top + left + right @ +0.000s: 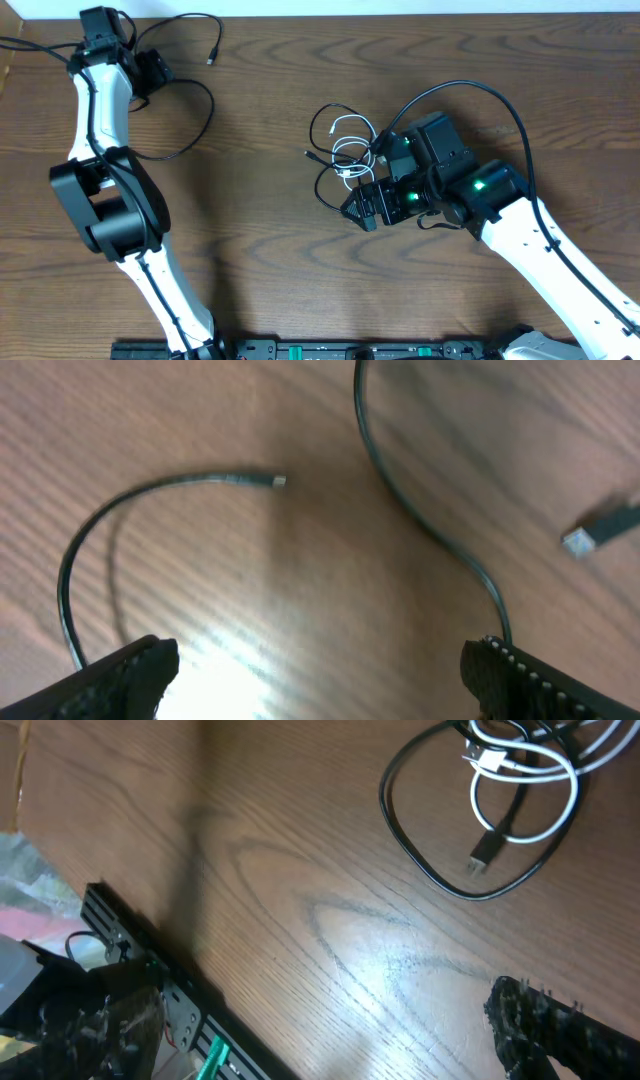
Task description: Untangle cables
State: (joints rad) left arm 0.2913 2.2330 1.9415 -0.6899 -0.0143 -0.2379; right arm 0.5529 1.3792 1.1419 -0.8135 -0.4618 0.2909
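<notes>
One black cable (205,105) lies spread out at the far left, with a plug end (213,57) near the back edge. In the left wrist view I see its thin end (278,481), a curved stretch (420,520) and a plug (600,530). My left gripper (155,72) (320,685) is open and empty just above it. The white cable (345,140) (530,780) and another black cable (325,190) (440,870) lie looped together at the table's middle. My right gripper (360,210) (320,1030) is open and empty just in front of them.
A black rail with green parts (330,350) (150,980) runs along the table's front edge. The right arm's thick black cable (490,95) arches beside the tangle. Bare wood (260,220) lies between the two arms.
</notes>
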